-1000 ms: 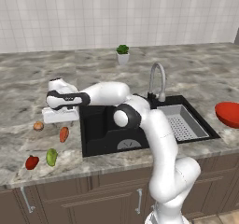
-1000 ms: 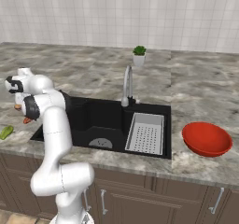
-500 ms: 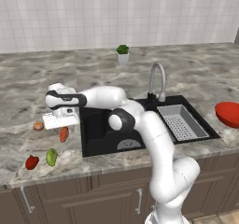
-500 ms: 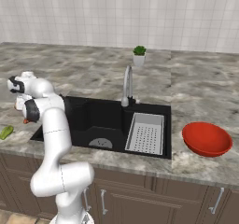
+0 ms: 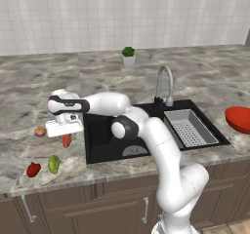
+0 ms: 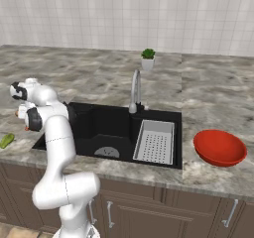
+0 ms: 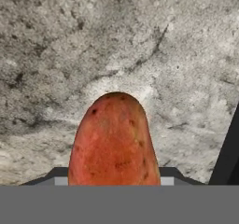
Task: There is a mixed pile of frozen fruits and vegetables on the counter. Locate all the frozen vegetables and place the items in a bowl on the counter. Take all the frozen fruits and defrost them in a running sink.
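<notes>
We lowered our hand [image 5: 65, 134] onto orange piece [image 5: 66, 140] | brown ball [image 5: 40, 131] beside | grip unclear

Both base views face the sink [image 5: 146, 130] from the front; the hand view looks closely down at the counter [image 7: 116, 41].

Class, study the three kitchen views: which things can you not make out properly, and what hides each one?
- Orange piece: hand view, lower end hidden by the grey gripper body.
- Claw: left base view, fingertips hidden under the white hand; grip unclear.
- Red bowl: left base view, cut off by the right edge.
- Yellow-green fruit: right base view, partly cut off at the left edge.
</notes>
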